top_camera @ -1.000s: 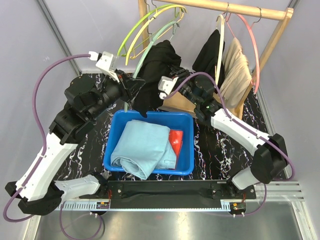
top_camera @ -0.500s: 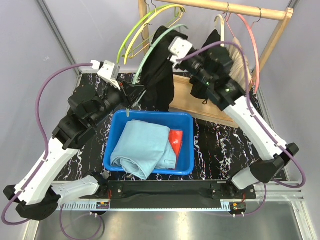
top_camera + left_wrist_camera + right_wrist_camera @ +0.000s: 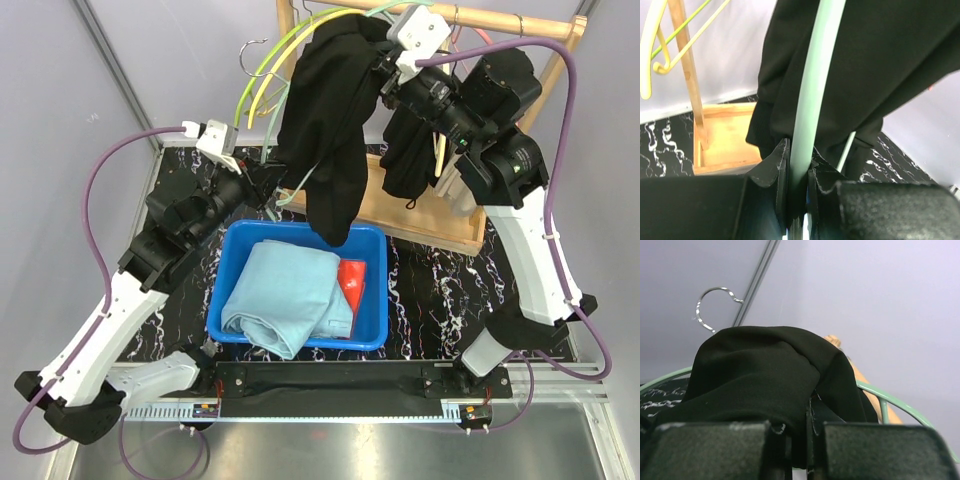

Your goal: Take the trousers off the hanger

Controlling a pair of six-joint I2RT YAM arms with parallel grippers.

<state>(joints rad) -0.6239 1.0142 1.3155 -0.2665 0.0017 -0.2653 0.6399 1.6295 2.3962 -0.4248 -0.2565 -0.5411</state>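
Blue bin, wooden rack, seemingly apart

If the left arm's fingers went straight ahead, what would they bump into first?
Probably the black trousers, hanging right in front. The fingers pinch the green hanger that runs up into them.
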